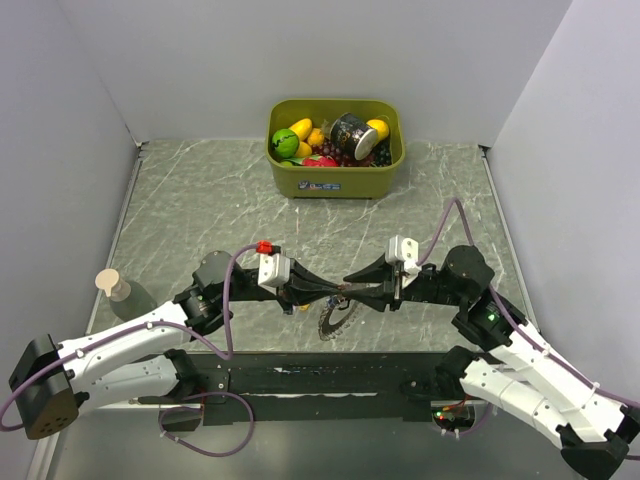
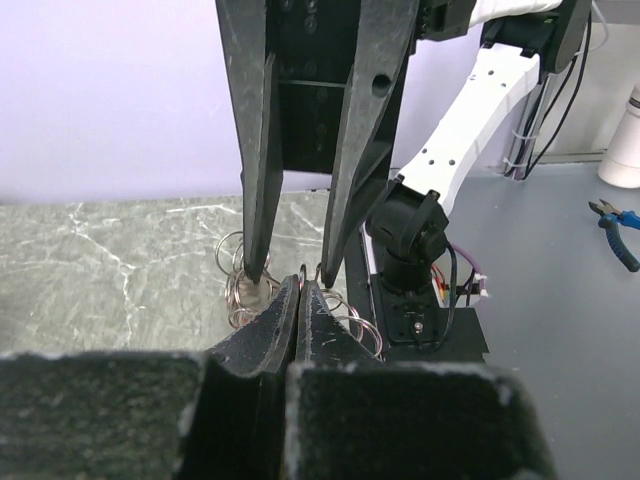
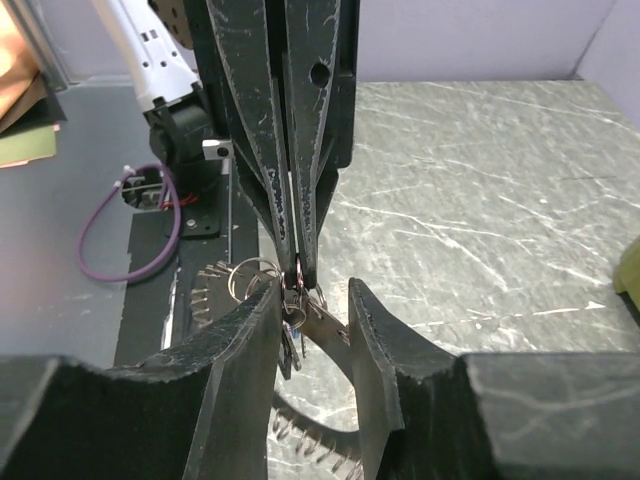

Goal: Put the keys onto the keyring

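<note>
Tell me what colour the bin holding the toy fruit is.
The bin is olive green, clearest in the top view.

You see the right tool (image 3: 312, 295) with its fingers spread to either side of the left tool (image 3: 297, 262), whose tips pinch together on the keys (image 3: 290, 312) beside thin wire loops (image 3: 245, 275), the coiled rim of the keyring (image 3: 305, 440) showing below them, over the marbled counter (image 3: 480, 200).
</note>
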### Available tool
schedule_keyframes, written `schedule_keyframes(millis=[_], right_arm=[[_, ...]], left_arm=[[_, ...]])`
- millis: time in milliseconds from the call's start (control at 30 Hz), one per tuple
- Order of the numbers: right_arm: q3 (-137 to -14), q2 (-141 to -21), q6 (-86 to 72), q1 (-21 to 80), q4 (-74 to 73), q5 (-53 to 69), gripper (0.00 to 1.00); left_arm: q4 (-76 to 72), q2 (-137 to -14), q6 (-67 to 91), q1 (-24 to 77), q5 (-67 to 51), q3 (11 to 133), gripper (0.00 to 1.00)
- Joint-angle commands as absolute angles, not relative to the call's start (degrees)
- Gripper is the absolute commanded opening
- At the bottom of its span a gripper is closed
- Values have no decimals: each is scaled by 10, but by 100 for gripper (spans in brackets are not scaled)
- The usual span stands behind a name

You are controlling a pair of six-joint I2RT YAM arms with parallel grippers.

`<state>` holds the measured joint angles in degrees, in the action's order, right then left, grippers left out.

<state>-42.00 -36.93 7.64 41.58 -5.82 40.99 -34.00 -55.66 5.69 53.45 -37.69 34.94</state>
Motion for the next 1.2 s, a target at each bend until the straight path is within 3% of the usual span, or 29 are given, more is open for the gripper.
schedule_keyframes(millis=[0,167,200,300,600,700,733,833,967,1167], right_arm=[[-432,-371,83,413,-53,421,38],[-428,-369,83,413,-56,413,26],[-427,-369,82,413,-56,411,16],[-430,-370,79,413,-59,406,0],[-442,-375,87,412,-76,392,0],[-454,-387,96,412,-95,388,0],[-458,-394,101,411,-100,386,0],[-474,-405,112,412,-121,381,0],[-490,-424,124,412,-146,369,0],[-532,-471,141,412,-195,363,0]], left_arm=[[-390,-541,62,534,-392,369,1],[-383,-540,58,534,-390,374,1],[-386,-539,60,534,-391,373,1],[-375,-541,57,534,-390,375,1],[-259,-538,15,534,-344,404,4],[-170,-533,-18,534,-312,428,31],[-145,-531,-34,534,-304,436,47],[-47,-526,-60,533,-263,471,63],[59,-526,-84,534,-233,516,65],[219,-591,-124,534,-249,621,60]])
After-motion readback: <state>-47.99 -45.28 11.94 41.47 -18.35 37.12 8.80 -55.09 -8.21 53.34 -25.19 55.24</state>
